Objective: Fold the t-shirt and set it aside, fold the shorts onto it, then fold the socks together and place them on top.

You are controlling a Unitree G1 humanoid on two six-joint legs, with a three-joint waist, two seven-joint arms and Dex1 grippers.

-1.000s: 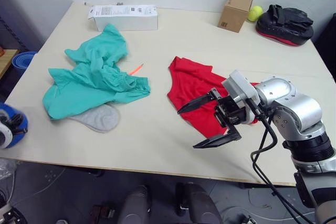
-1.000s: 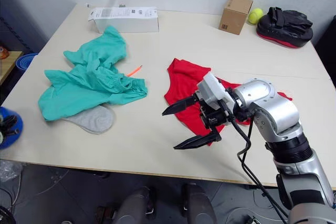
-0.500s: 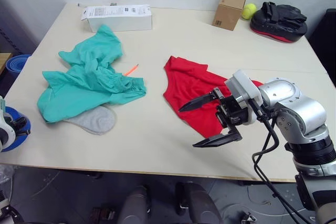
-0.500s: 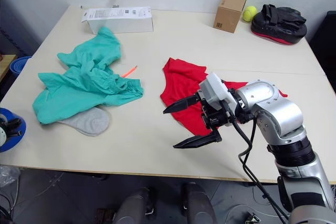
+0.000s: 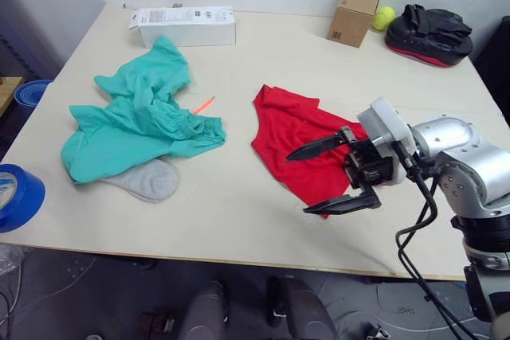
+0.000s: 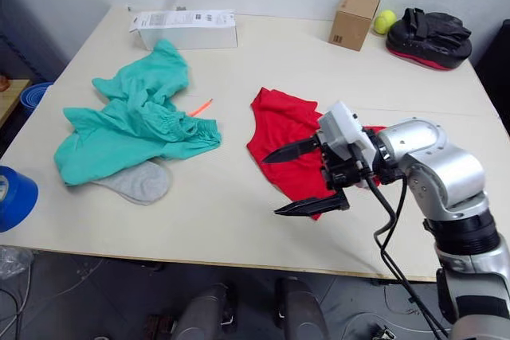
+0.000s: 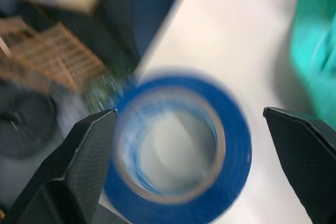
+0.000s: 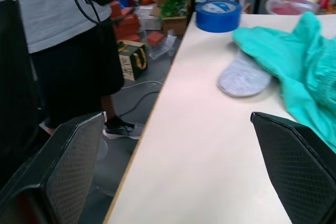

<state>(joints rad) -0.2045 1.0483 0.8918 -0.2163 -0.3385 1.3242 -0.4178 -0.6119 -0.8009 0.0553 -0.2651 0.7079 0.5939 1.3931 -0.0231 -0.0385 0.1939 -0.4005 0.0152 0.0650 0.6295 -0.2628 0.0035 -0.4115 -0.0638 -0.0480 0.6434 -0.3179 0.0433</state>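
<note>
While the right tool (image 5: pixel 335 174) hangs over the near edge of the red t-shirt (image 5: pixel 299 137), its two black fingers stand spread wide, one above the cloth's middle and the other by its near corner, with nothing between them. The t-shirt lies crumpled on the pale bench (image 5: pixel 263 61), right of centre and partly under the arm. Well apart to the left, the teal shorts (image 5: pixel 139 121) lie bunched, a grey sock (image 5: pixel 151 181) poking out from beneath their near side and a small orange tag (image 5: pixel 205 104) showing at their right edge.

The left tool (image 7: pixel 202 156) rises with its fingers spread, clear of a roll of blue tape (image 7: pixel 178 150) at the bench's left corner, near the shorts' teal cloth and holding nothing.

Along the far edge sit a white carton (image 5: pixel 185 25), a small cardboard box (image 5: pixel 354 17), a yellow-green tennis ball (image 5: pixel 384 17) and a black and red padded mitt (image 5: pixel 429 33).
</note>
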